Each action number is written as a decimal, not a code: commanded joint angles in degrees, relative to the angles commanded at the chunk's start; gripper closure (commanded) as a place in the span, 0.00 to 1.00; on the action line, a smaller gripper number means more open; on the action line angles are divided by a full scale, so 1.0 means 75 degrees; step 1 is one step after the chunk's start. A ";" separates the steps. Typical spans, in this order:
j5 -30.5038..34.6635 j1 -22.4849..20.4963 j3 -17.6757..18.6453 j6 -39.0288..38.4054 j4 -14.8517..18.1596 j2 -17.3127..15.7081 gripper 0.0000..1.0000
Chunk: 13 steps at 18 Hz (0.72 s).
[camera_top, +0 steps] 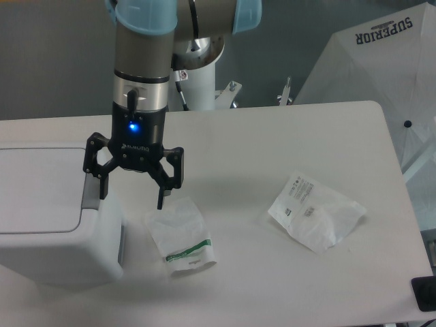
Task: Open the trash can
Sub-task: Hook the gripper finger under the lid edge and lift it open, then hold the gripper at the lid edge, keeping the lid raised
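At the table's left edge the trash can [58,225] is seen, lid flat and closed, grey tab [89,194] facing right. Just beside that tab the gripper [132,197] is held with fingers apart, nothing between them. "SUPERIOR" can be read on a white umbrella [381,61]; print on two plastic bags [182,235] [315,211] is illegible.

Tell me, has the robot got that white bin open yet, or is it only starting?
Only starting. The trash can has its lid lying flat and shut. The gripper hangs open and empty beside the bin's grey tab. Pressing the tab and raising the lid remain. Two plastic bags lie untouched.
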<state>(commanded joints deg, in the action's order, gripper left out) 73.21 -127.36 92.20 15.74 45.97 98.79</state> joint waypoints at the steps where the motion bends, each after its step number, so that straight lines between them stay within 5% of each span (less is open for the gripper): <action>1: 0.0000 0.0012 0.0012 -0.0024 -0.0011 0.0000 0.00; 13: 0.0012 0.0082 0.0082 -0.0012 -0.0012 0.0000 0.00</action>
<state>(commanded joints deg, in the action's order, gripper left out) 73.30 -126.74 92.81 15.64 45.88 98.79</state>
